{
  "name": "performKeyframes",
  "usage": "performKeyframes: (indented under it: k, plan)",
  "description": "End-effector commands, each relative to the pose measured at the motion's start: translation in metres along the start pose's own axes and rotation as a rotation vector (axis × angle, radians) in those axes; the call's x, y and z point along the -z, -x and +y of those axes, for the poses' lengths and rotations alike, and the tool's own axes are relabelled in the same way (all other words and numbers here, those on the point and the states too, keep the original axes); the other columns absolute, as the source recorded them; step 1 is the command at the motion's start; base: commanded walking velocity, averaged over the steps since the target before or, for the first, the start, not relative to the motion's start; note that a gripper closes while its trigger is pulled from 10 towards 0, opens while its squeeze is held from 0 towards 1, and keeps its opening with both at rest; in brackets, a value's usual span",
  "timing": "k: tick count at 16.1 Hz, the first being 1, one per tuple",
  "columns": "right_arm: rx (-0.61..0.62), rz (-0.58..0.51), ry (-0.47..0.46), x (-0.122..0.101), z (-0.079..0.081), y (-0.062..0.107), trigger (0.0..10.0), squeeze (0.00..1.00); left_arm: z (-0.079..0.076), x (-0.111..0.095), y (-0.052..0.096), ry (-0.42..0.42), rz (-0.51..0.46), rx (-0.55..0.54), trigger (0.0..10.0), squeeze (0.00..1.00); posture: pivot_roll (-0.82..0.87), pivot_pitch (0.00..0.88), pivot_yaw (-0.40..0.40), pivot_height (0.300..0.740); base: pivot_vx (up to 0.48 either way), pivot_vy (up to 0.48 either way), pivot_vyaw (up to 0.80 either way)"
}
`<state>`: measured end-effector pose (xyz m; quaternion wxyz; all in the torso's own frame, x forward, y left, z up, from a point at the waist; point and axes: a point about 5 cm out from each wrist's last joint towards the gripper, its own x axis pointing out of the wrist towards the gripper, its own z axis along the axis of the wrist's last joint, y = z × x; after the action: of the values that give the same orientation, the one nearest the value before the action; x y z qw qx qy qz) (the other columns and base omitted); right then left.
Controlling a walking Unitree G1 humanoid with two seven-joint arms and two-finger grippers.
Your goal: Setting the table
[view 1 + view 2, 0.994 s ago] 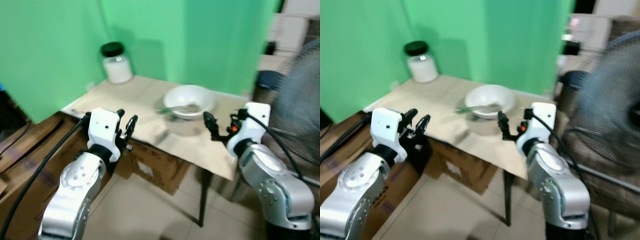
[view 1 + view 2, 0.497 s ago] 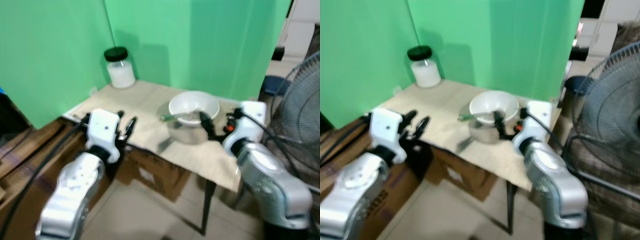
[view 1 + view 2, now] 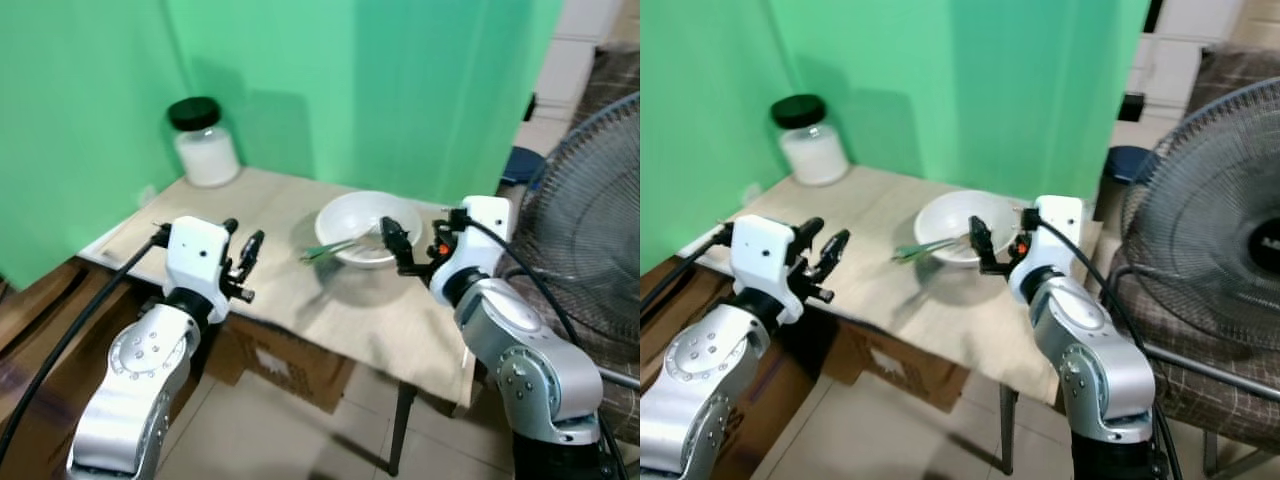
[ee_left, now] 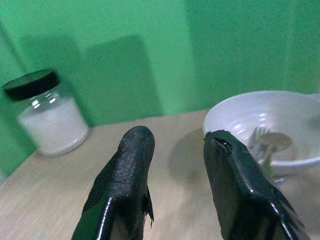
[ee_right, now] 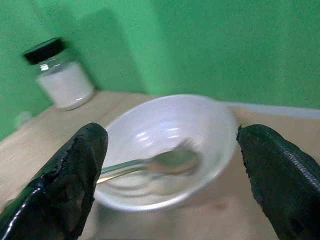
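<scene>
A pale wooden counter [image 3: 260, 195] stands against a green wall. On it, toward the right, sits a glossy white ceramic bowl [image 3: 345, 216] holding slim metal cutlery with green handles [image 3: 335, 247], its long axis running leftward over the rim. The right hand [image 3: 396, 246], nearer, hovers just beside the bowl's right rim, fingers wide apart, empty. The left hand [image 3: 240, 262] hangs open, empty, at the counter's near edge. A white-filled glass jar with a black lid [image 3: 203, 142] stands at the far-left corner.

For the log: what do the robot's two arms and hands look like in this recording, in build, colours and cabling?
Both arms are silver metal with rounded, bolted joint housings, each ending in a white boxy wrist block. The left hand and right hand each have two long black fingers with a rough, textured surface. A thick black cable runs along each arm to the wrist block. The right wrist carries a small orange-red part.
</scene>
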<state>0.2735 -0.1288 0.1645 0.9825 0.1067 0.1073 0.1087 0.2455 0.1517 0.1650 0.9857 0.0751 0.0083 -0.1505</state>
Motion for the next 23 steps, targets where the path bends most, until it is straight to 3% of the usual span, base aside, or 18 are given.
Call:
performKeyframes:
  k: [1,4,5,6,8,11,15,16,17,20,21,22,23]
  plan:
    - [0.023,-0.003,0.001,-0.002,-0.005,0.0,10.0,0.0,-0.002,-0.001,-0.002,-0.005,-0.004,0.014,10.0,0.0,0.02,0.0,0.104,0.74,0.281,0.0,0.0]
    - [0.022,-0.008,-0.005,-0.003,-0.005,0.001,10.0,0.02,-0.004,-0.001,-0.003,-0.004,-0.005,0.02,10.0,0.0,0.02,0.0,0.108,0.74,0.28,0.0,0.0]
    - [0.027,-0.006,-0.006,-0.003,-0.006,0.001,10.0,0.78,-0.004,-0.001,-0.003,-0.003,-0.006,0.024,10.0,0.0,0.02,0.0,0.109,0.74,0.277,0.0,0.0]
    - [0.028,0.003,-0.011,-0.002,-0.006,0.0,10.0,1.0,-0.004,-0.001,-0.004,-0.002,-0.007,0.026,10.0,0.0,0.01,0.0,0.11,0.74,0.277,0.0,0.0]
    - [0.104,0.083,0.022,0.001,-0.016,-0.013,10.0,1.0,-0.007,-0.002,-0.007,-0.011,-0.027,0.06,10.0,0.0,0.0,0.0,0.106,0.74,0.0,0.0,0.0]
    - [0.144,0.119,0.021,-0.004,-0.023,-0.023,10.0,1.0,-0.008,-0.002,-0.009,-0.027,-0.028,0.096,10.0,0.0,0.01,0.0,0.075,0.74,0.0,0.0,0.0]
    - [0.143,0.251,0.021,-0.002,-0.029,-0.047,10.0,1.0,-0.013,-0.002,-0.001,-0.033,-0.02,0.266,10.0,0.0,0.03,0.0,0.026,0.74,0.0,0.0,0.0]
    - [0.146,0.281,0.005,0.001,-0.031,-0.052,10.0,0.79,-0.014,-0.003,0.003,-0.035,-0.014,0.298,10.0,0.0,0.03,0.0,0.013,0.74,0.0,0.0,0.0]
    - [0.151,0.307,0.005,0.004,-0.032,-0.056,10.0,0.0,-0.014,-0.003,0.006,-0.038,-0.008,0.317,10.0,0.0,0.04,0.0,0.005,0.74,0.0,0.0,0.0]
    - [0.146,0.383,-0.074,0.011,-0.032,-0.062,10.0,0.0,-0.017,-0.003,0.015,-0.057,0.014,0.373,10.0,0.0,0.05,0.0,-0.007,0.74,0.0,0.0,0.0]
    - [0.138,0.399,-0.132,0.013,-0.031,-0.063,9.3,0.0,-0.017,-0.004,0.016,-0.062,0.014,0.38,10.0,0.0,0.05,0.0,-0.008,0.74,0.0,0.0,0.0]
    - [0.134,0.404,-0.159,0.014,-0.031,-0.064,3.9,0.0,-0.016,-0.004,0.017,-0.061,0.014,0.382,10.0,0.0,0.05,0.0,-0.008,0.74,0.0,0.0,0.0]
    - [0.125,0.407,-0.224,0.014,-0.03,-0.065,0.0,0.0,-0.017,-0.006,0.018,-0.058,0.016,0.404,10.0,0.0,0.05,0.0,-0.008,0.74,0.0,0.0,0.0]
